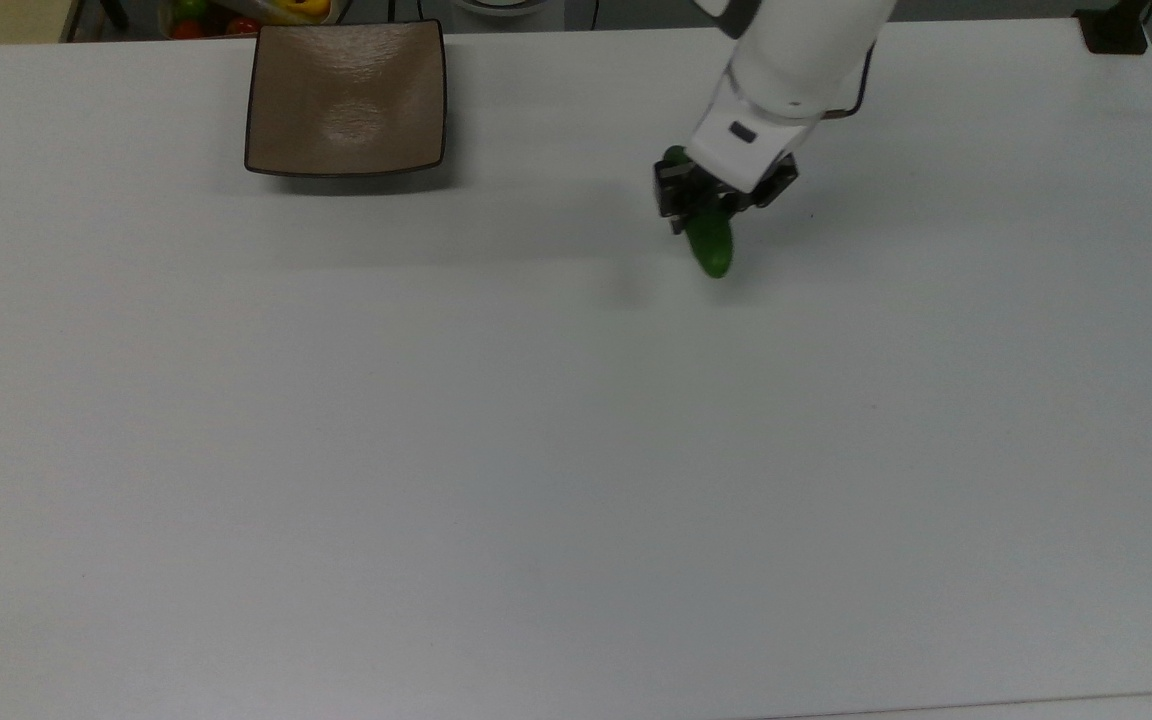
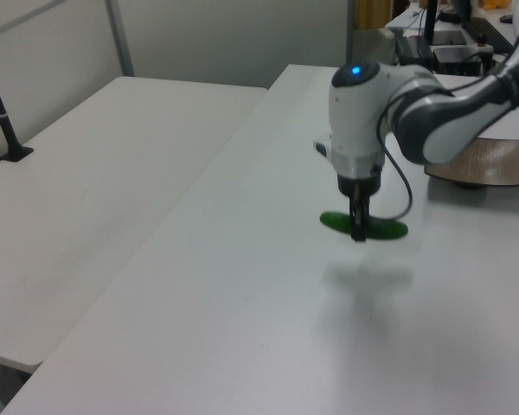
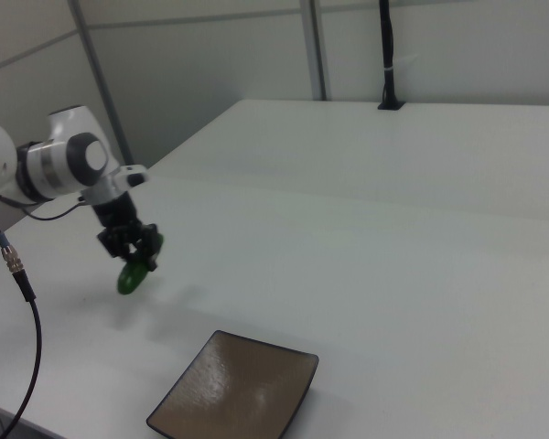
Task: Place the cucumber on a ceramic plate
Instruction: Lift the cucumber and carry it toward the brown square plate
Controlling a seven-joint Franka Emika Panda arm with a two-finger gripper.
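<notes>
A short dark green cucumber (image 1: 712, 249) (image 2: 385, 230) (image 3: 130, 278) hangs level above the white table, with my gripper (image 1: 704, 206) (image 2: 358, 230) (image 3: 135, 253) shut across its middle. Its shadow lies on the table below in the left view. The square tan-brown ceramic plate (image 1: 346, 97) (image 2: 489, 162) (image 3: 238, 387) rests with nothing on it at the top view's upper left, well apart from the cucumber. In the right view the plate lies in front of and to the right of my gripper.
The white table (image 1: 536, 450) stretches wide around the plate. A second white table (image 2: 86, 181) adjoins it on the left view's left. Colourful items (image 1: 236, 12) sit past the table's far edge in the top view. A black post (image 3: 386, 55) stands on the far table.
</notes>
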